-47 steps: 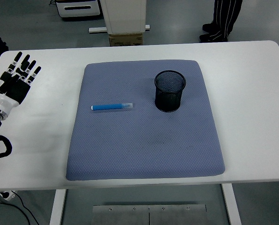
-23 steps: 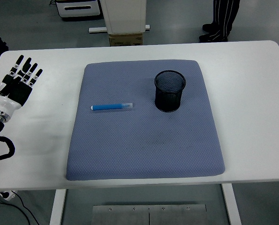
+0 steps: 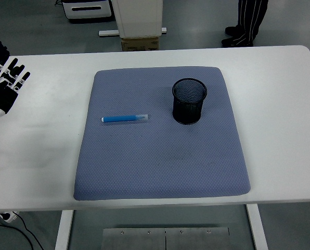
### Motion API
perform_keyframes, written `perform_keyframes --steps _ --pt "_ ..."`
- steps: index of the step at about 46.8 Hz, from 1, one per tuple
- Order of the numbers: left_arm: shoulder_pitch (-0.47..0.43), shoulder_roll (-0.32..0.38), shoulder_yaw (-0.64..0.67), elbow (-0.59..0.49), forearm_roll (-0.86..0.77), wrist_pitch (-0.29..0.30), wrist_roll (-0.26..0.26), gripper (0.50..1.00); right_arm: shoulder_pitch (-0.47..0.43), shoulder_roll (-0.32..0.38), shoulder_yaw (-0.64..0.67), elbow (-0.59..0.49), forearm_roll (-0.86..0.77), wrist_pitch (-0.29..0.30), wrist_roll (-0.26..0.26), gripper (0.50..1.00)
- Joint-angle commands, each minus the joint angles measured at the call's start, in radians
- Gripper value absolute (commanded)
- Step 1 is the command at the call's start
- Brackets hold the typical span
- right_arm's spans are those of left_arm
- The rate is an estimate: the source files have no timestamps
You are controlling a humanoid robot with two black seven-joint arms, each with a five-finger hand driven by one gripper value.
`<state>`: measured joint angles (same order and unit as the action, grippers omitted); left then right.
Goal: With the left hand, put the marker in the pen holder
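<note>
Left robot hand (image 3: 5,86): at the far left edge of the head view, over the white surface (image 3: 280,104), partly cut off by the frame. Back of the hand faces up; fingers (image 3: 17,70) extended and spread, pointing away from the robot. Holds nothing.
Left arm: white wrist section visible just behind the hand at the frame edge; a loop of black cable shows nearer the robot, also at the left edge.
Right robot hand: not visible.
Marker (image 3: 125,119): blue barrel with a pale cap end, lying flat on the grey-blue mat (image 3: 160,166). Well to the right of the left robot hand and somewhat nearer the robot than it. Long axis runs left-right; the blue end points toward the hand side, the pale end away from it. No contact with the hand.
Pen holder (image 3: 189,101): black mesh cup, upright on the mat, farther right from the hand than the marker. It stands near the marker's pale end without touching it. Inside looks dark; contents not discernible.
Mat: lies on the surface, well clear of the hand, with bare white surface between them.
Person: striped trouser legs and dark shoes (image 3: 244,31) on the floor beyond the far edge, upper right.
Background: a white cabinet base (image 3: 138,21) stands beyond the far edge.
</note>
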<state>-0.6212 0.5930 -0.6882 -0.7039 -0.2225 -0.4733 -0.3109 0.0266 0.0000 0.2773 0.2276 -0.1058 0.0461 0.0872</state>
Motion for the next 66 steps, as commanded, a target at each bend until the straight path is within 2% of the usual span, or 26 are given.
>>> perform_keyframes --steps 1,4,11,12,13,21,30,39,47,53,56,57,61,66 --pt "-0.015 0.008 0.001 0.000 0.067 0.010 0.001 1.000 0.001 0.000 0.000 -0.001 0.000 0.001 0.000 1.000" --pt "-0.023 0.010 0.001 0.000 0.121 0.039 0.003 1.000 0.001 0.000 0.000 -0.001 0.000 0.000 0.000 1.000" --pt "-0.061 0.007 0.053 -0.011 0.271 0.182 0.013 1.000 0.001 0.000 0.000 0.001 0.000 0.000 0.000 1.000" --pt "-0.061 0.007 0.053 -0.011 0.272 0.182 0.013 1.000 0.001 0.000 0.000 0.001 0.000 0.000 0.000 1.000" --pt "-0.092 0.010 0.105 -0.015 0.332 0.214 0.013 1.000 0.001 0.000 0.000 -0.001 0.000 0.000 0.000 1.000" --pt "-0.216 0.028 0.317 -0.020 0.450 0.272 0.015 1.000 0.001 0.000 0.000 -0.001 0.000 0.000 0.000 1.000" --pt "-0.328 0.036 0.450 -0.080 0.497 0.275 0.013 1.000 0.001 0.000 0.000 -0.001 0.000 0.000 0.000 1.000" --pt "-0.436 0.039 0.582 -0.147 0.650 0.275 0.004 1.000 0.001 0.000 0.000 -0.001 0.000 0.000 0.000 1.000" --pt "-0.485 0.057 0.607 -0.204 0.720 0.269 0.006 1.000 0.001 0.000 0.000 0.001 0.000 0.000 0.000 1.000" --pt "-0.491 0.088 0.608 -0.288 0.720 0.263 0.006 1.000 0.001 0.000 0.000 0.001 0.000 0.000 0.000 1.000" --pt "-0.493 0.090 0.608 -0.307 0.720 0.246 0.006 1.000 0.001 0.000 0.000 -0.001 0.000 0.000 0.000 1.000" --pt "-0.499 0.091 0.608 -0.310 0.721 0.193 0.006 1.000 0.001 0.000 0.000 -0.001 0.000 0.000 0.000 1.000" --pt "-0.517 0.093 0.608 -0.310 0.721 0.116 0.001 1.000 -0.001 0.000 0.000 0.001 0.000 0.000 0.000 1.000" --pt "-0.523 0.080 0.608 -0.307 0.729 0.113 0.001 1.000 0.001 0.000 0.000 -0.001 0.000 0.001 0.000 1.000"
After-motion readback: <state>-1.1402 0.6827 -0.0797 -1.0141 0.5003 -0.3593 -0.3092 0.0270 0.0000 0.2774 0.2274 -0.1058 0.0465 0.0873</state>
